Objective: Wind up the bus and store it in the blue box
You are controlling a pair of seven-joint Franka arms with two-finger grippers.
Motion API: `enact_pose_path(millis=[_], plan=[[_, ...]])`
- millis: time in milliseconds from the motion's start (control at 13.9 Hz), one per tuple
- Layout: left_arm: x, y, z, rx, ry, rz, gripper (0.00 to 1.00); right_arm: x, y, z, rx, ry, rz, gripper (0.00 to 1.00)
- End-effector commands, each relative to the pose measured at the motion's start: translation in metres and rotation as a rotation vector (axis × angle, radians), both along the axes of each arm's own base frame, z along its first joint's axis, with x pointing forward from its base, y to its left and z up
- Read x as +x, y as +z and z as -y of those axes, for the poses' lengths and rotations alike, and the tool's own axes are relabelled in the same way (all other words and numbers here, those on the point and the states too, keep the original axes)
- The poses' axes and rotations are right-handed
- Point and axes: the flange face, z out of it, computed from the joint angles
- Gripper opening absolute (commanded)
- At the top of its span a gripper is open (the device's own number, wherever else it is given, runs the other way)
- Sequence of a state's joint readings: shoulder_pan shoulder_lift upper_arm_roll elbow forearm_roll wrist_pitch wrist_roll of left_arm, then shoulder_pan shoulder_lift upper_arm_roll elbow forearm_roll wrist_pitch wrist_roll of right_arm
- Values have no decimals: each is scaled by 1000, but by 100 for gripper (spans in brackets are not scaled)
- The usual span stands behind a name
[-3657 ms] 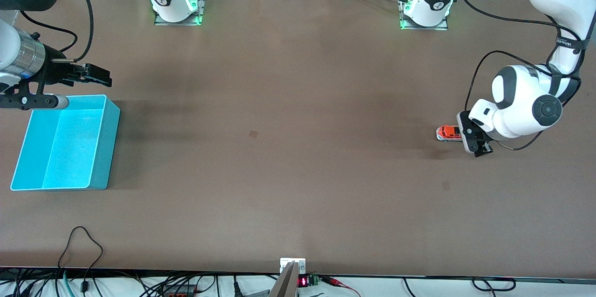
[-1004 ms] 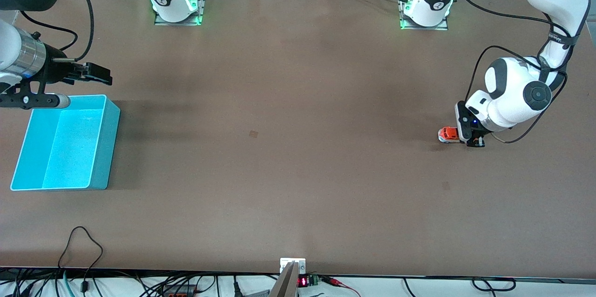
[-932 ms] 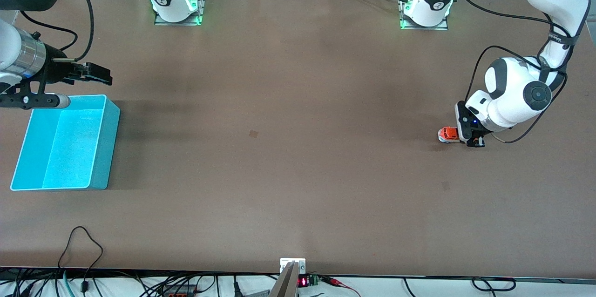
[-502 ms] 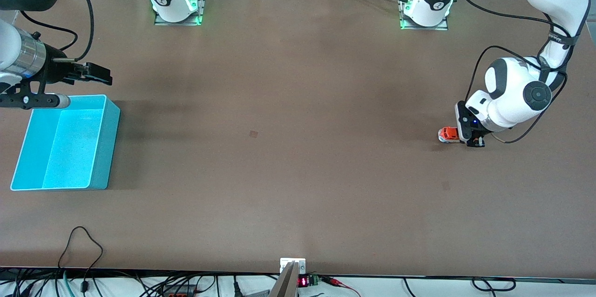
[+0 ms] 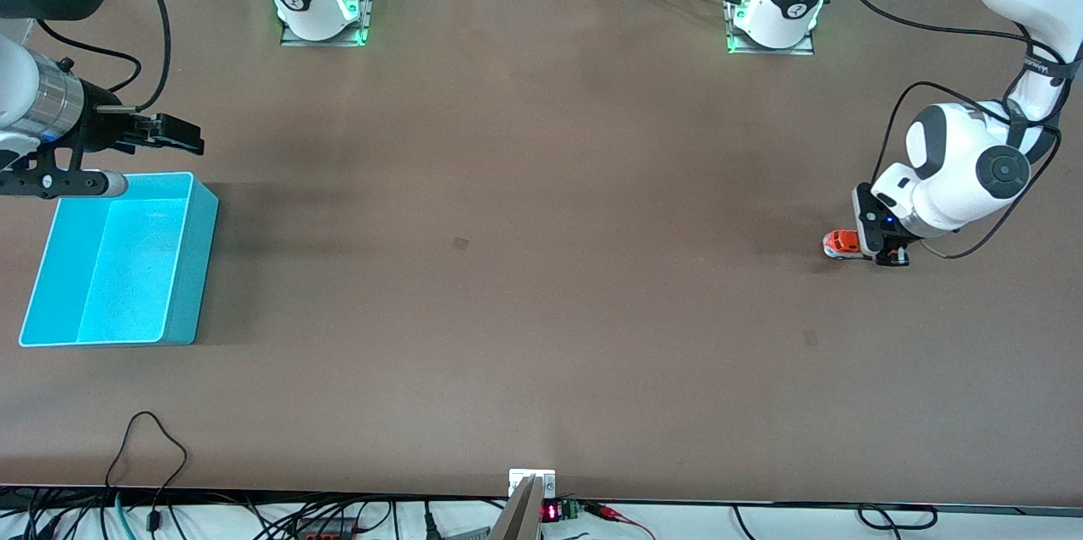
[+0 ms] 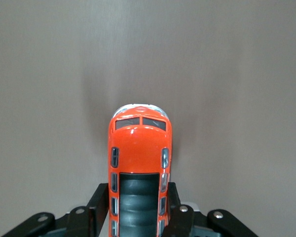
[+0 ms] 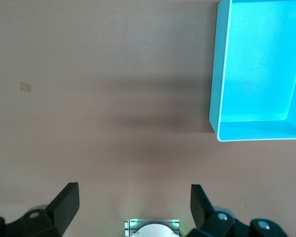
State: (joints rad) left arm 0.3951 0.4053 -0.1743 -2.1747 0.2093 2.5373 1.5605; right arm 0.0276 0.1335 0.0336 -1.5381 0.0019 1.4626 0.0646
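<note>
Right gripper waited above table beside blue box, fingers spread wide, holding nothing. Blue box sat at right arm's end. Bus on table at left arm's end, clamped by left gripper.

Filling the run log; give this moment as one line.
left gripper: shut on bus, on table | right gripper: open, waiting beside blue box | box: empty

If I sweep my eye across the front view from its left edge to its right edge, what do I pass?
Right hand waiting above the blue box → bare table → the bus → left hand shut on it.
</note>
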Motion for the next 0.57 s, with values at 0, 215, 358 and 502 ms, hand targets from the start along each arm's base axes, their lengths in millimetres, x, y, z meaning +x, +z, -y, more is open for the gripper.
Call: enact_pose_path(millis=[0,215,358,502], plan=[[-15,-42,-24,-16,8,-62,27,-2,3,1,8,6,-8,100],[-22,-41,-56,1,0,-64,27,-2,3,1,8,6,-8,100],[-22,-36,-74,13,-26,-53,27,-2,3,1,8,6,-8,100],[-24,-34,-82,13,-35,-54,32,-2,3,1,8,6,-8,100]])
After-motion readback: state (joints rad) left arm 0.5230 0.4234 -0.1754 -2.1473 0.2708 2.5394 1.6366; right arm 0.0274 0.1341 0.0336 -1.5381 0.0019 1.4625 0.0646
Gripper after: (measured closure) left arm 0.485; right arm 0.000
